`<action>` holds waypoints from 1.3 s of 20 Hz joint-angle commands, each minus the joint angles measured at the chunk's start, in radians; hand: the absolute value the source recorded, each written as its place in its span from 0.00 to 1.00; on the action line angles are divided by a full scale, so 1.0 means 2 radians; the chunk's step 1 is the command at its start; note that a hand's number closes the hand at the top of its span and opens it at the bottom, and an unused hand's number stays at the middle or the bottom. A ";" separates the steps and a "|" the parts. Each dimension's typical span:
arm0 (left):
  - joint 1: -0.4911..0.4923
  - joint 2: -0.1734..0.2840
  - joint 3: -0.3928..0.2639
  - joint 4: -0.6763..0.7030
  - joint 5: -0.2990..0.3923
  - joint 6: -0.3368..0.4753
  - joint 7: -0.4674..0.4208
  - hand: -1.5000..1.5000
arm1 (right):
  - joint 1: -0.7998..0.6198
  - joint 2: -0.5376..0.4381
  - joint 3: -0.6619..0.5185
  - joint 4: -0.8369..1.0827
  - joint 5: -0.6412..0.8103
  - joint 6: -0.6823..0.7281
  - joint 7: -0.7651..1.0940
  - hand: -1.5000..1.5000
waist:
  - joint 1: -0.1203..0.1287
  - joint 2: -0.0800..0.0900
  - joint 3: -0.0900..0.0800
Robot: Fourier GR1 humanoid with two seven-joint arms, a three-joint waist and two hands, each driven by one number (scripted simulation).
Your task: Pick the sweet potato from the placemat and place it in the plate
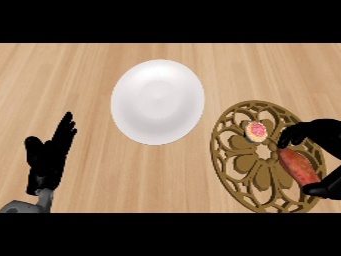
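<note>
Sweet potato point(299, 167): lies on the placemat under the right hand; reddish-orange and elongated. Its long axis runs diagonally, one end up and toward the left hand, tucked below the right hand's fingertips, the other end down toward the thumb at the lower right.
Right hand point(334, 150): arched over the sweet potato, fingers curled down at its upper end and thumb at its lower end, so the hand brackets it lengthwise. Whether the fingers actually press it cannot be told for certain, but they close round it.
Placemat point(236, 165): round, golden-brown openwork with a flower pattern, lying flat beneath the right hand and reaching out to that hand's left.
Small round item point(256, 130): pink centre with a pale rim, on the placemat just left of the right hand's fingertips, apart from the sweet potato.
Plate point(158, 102): white, bare, between the two hands and beyond them, just beside the placemat's far-left edge.
Left hand point(49, 155): open, fingers straight and pointing up, resting well to the left of the plate, holding nothing.
Surface: light wooden counter point(69, 75), grain running away into the view.
Room: only the counter top shows.
</note>
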 commanded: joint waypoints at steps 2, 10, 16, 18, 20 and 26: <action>-0.014 -0.004 -0.010 0.003 -0.009 0.000 0.011 0.50 | -0.017 -0.048 0.010 0.011 0.076 0.108 -0.121 0.00 | 0.011 -0.001 0.000; -0.011 -0.027 -0.029 0.007 -0.027 0.011 0.006 0.50 | -0.049 -0.138 0.032 -0.033 0.243 -0.016 -0.221 0.00 | 0.012 -0.005 -0.002; -0.022 -0.022 -0.024 0.003 -0.027 0.008 0.026 0.50 | -0.054 -0.203 0.107 -0.023 0.341 -0.073 -0.272 0.00 | 0.019 -0.004 -0.003; -0.039 -0.014 -0.015 0.005 -0.022 -0.003 0.031 0.50 | -0.073 -0.213 0.136 -0.015 0.364 -0.076 -0.267 0.00 | 0.024 -0.002 -0.003; -0.037 -0.047 -0.027 0.036 -0.041 0.021 0.010 0.50 | -0.072 -0.214 0.161 -0.014 0.392 -0.106 -0.286 0.00 | 0.017 -0.002 -0.004; -0.009 -0.030 -0.022 0.003 -0.037 0.001 0.016 0.50 | -0.118 -0.186 0.211 0.041 0.441 -0.129 -0.284 0.00 | 0.020 -0.005 -0.004</action>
